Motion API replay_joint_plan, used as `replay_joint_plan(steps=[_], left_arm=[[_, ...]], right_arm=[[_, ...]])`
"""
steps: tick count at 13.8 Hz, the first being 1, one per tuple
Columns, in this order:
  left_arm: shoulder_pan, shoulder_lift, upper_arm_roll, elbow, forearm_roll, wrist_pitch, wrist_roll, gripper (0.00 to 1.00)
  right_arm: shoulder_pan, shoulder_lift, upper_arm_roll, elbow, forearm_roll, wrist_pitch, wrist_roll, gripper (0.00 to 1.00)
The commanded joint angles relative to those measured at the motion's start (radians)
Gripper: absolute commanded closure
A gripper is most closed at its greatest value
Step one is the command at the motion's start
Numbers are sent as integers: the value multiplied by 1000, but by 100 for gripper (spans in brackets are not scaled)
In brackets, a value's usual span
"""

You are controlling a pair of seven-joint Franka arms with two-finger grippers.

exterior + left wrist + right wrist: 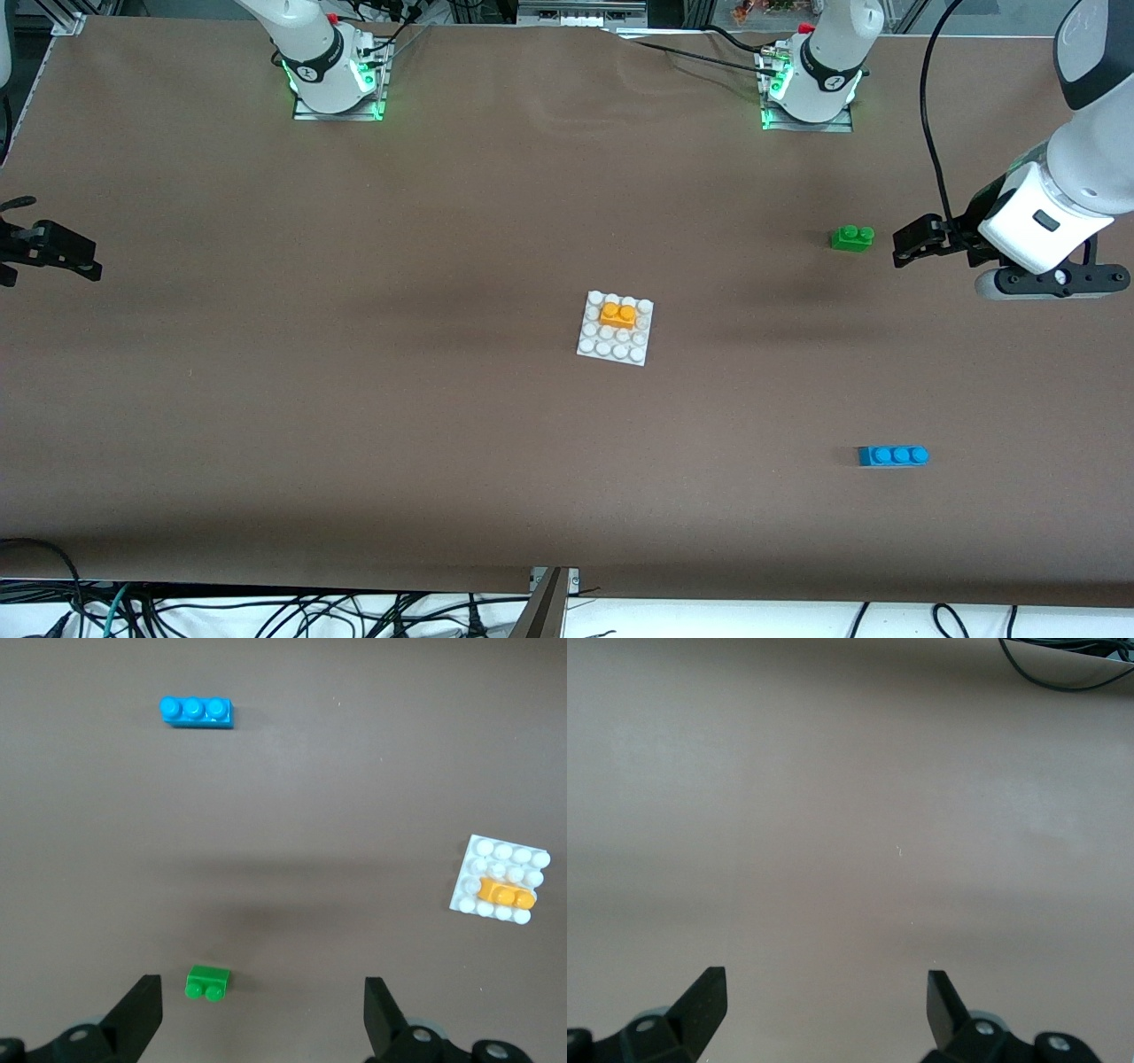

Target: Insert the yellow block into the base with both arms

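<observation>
One yellow block [617, 314] sits pressed onto the single white base [614, 348] at mid-table, with one green brick [852, 237] and one blue brick [893, 455] apart, while the left gripper [905, 246] and right gripper [84, 259] hang wide open, empty, over opposite table ends.

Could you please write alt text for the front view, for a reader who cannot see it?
The yellow block sits on the white base mid-table. A green brick and blue brick lie toward the left arm's end, near the open left end effector; the right end effector waits at its end.
</observation>
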Motion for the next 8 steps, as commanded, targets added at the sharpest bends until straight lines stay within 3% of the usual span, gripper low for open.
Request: replay_joint_plan(steps=[1, 8], left_arm=[[32, -130, -25, -175, 21, 113, 20, 0], [7, -144, -25, -187, 27, 102, 14, 0]], right_arm=[[-12, -9, 11, -7, -4, 3, -10, 0], [-12, -9, 11, -7, -4, 3, -12, 0]])
